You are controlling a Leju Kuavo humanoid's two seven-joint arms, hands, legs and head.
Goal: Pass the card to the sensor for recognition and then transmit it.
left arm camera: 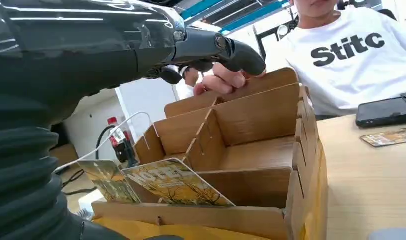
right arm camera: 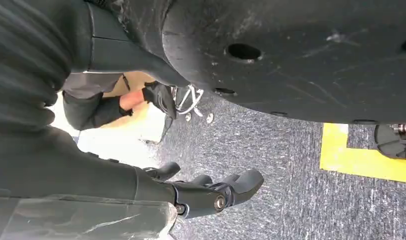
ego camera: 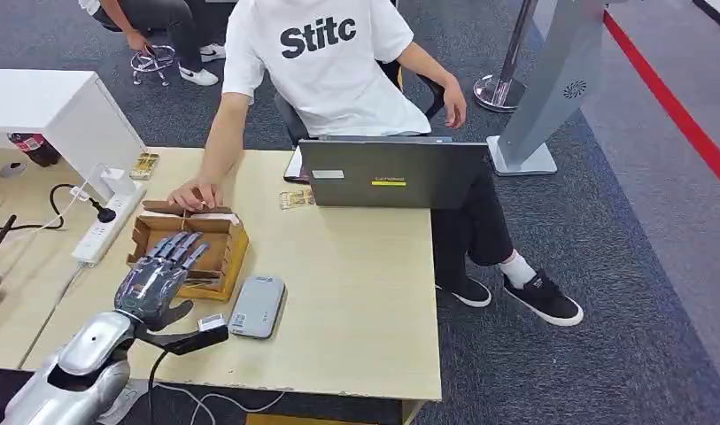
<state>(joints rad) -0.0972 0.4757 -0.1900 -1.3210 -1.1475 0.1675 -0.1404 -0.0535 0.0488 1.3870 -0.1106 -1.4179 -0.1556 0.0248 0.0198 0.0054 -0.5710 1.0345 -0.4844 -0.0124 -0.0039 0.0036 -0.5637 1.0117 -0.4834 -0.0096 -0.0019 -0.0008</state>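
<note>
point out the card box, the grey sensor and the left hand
card box [ego camera: 235,251]: head view, on its right cardboard wall
grey sensor [ego camera: 257,306]: head view, middle of its flat top
left hand [ego camera: 155,282]: head view, on the back of the hand, above the box

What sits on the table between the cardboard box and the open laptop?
In the head view, a small loose card lies on the tabletop between the cardboard box and the laptop; otherwise that stretch is bare wood.

Left hand [ego camera: 158,278] raised forward, fingers extended, empty; right hand [right arm camera: 210,192] hanging low, fingers loosely apart
</note>
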